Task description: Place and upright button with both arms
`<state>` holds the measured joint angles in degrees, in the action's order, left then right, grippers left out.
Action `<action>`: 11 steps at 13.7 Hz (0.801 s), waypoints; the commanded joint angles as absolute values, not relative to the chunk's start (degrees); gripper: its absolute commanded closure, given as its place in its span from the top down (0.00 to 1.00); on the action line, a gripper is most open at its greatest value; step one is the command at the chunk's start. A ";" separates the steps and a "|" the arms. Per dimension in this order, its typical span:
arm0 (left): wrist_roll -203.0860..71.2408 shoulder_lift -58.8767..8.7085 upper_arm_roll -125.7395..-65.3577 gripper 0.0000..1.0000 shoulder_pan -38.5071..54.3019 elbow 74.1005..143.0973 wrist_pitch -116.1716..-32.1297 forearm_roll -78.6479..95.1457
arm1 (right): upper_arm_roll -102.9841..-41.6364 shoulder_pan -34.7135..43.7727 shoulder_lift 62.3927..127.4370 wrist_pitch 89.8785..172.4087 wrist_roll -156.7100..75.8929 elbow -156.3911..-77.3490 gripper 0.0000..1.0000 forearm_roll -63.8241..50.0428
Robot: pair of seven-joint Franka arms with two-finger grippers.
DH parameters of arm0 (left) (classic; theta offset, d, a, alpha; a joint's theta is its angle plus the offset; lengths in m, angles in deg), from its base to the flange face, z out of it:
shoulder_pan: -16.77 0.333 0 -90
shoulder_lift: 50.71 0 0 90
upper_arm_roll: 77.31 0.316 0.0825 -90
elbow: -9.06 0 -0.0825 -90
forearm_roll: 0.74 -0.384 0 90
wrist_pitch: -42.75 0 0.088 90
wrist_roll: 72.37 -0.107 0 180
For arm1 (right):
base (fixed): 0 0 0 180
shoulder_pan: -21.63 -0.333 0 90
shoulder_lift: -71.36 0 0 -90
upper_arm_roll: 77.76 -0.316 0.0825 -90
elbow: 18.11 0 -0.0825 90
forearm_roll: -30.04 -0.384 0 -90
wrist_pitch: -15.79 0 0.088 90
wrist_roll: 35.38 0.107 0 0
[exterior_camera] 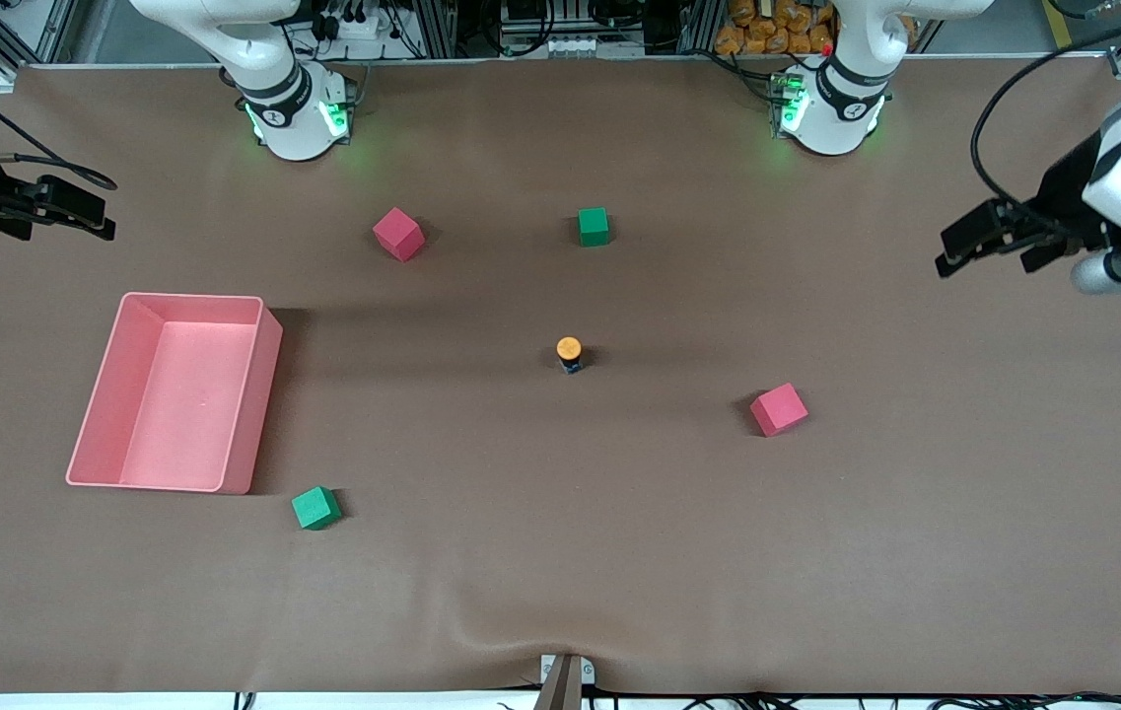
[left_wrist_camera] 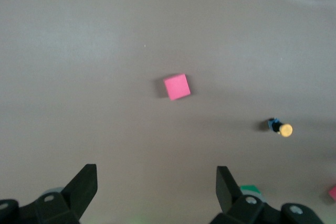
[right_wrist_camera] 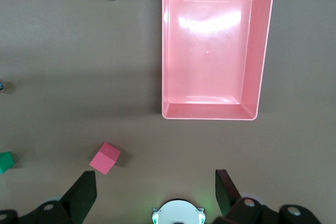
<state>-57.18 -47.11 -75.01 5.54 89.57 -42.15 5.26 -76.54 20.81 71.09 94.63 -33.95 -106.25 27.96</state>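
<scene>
The button [exterior_camera: 570,352] stands in the middle of the brown table, its round orange cap on top of a short dark body; the left wrist view shows the button [left_wrist_camera: 281,128] too. My left gripper [exterior_camera: 982,258] hangs open in the air over the left arm's end of the table, far from the button. In the left wrist view my left gripper [left_wrist_camera: 156,182] holds nothing. My right gripper [exterior_camera: 106,219] hangs open over the right arm's end. In the right wrist view my right gripper [right_wrist_camera: 156,182] is empty as well.
A pink bin [exterior_camera: 254,394] sits toward the right arm's end, and its rim [right_wrist_camera: 210,115] shows in the right wrist view. Two pink cubes [exterior_camera: 397,234] [exterior_camera: 778,409] and two green cubes [exterior_camera: 594,226] [exterior_camera: 315,508] lie scattered around the button.
</scene>
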 commanded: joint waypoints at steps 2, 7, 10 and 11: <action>-59.36 -53.51 -75.73 1.00 8.07 96.33 -41.63 5.32 | -76.35 20.57 70.57 94.27 -33.36 -106.35 1.00 27.41; -63.41 -55.18 -76.69 1.00 7.81 97.47 -41.28 0.87 | -76.35 20.57 70.66 94.36 -33.36 -106.35 1.00 27.41; -62.71 -57.83 -77.75 1.00 8.42 102.58 -43.56 0.92 | -76.35 20.57 70.57 94.27 -33.36 -106.35 1.00 27.41; -62.71 -57.48 -77.58 1.00 9.12 103.10 -43.82 1.27 | -76.35 20.57 70.57 94.27 -33.36 -106.35 1.00 27.41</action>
